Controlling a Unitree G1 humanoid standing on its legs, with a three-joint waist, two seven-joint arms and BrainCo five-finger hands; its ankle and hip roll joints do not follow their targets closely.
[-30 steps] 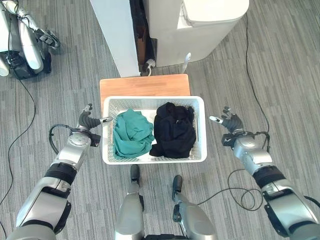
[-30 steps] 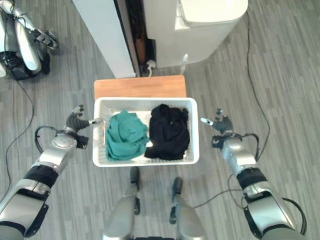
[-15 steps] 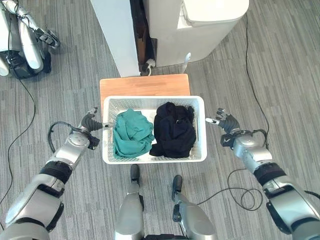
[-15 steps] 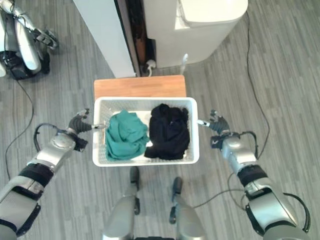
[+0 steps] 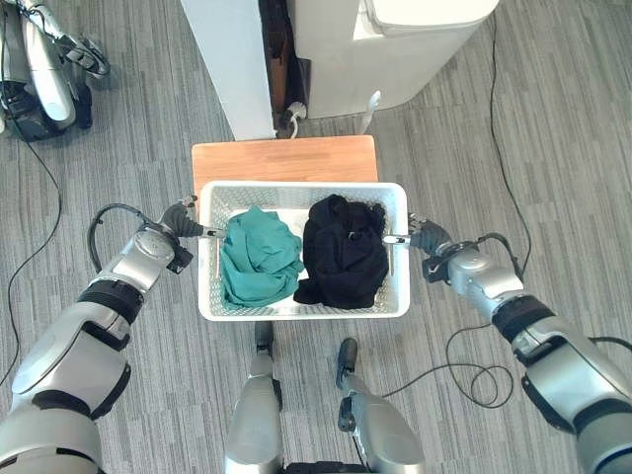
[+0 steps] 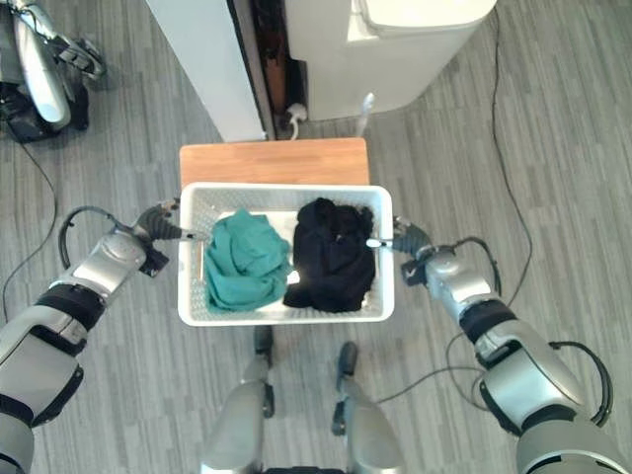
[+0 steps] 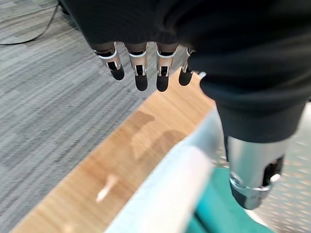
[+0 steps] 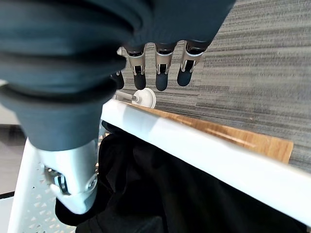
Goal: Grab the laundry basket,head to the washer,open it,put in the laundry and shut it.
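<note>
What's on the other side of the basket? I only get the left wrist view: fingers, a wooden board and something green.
Observer: A heap of black clothes lies in the white basket, right beside the green cloth.
Operator: Where's the other hand?
Observer: The right hand is at the basket's right rim, thumb inside and straight fingers outside, not closed on it.
Operator: Is the washer close?
Observer: A white machine, probably the washer, stands on the floor just past the wooden table that the basket sits on.
</note>
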